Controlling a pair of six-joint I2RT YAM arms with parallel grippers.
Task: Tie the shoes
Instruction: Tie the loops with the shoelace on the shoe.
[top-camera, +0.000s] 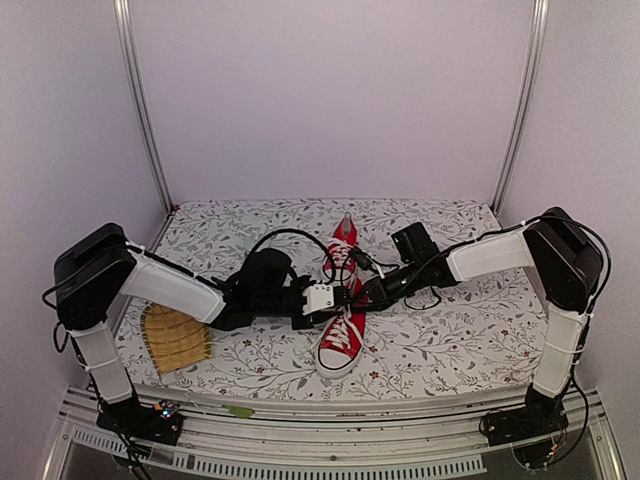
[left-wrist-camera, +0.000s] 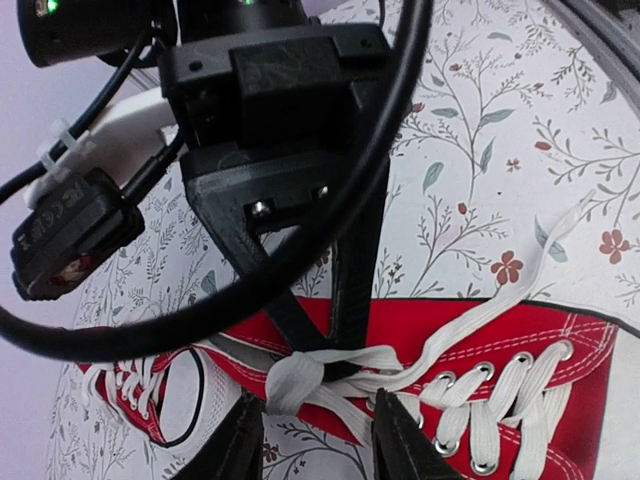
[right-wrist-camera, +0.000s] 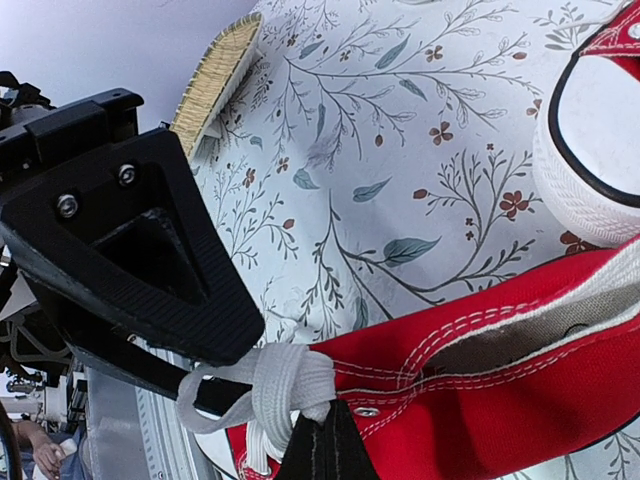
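Red canvas near shoe (top-camera: 340, 345), toe toward lower frame edge, centre of table (top-camera: 450, 340) | left gripper (left-wrist-camera: 320, 425) jaws apart, straddling its white laces (left-wrist-camera: 300, 378) | right gripper (left-wrist-camera: 328, 355) jaws clamped on those laces | far shoe (top-camera: 343, 240) just behind, toward upper centre
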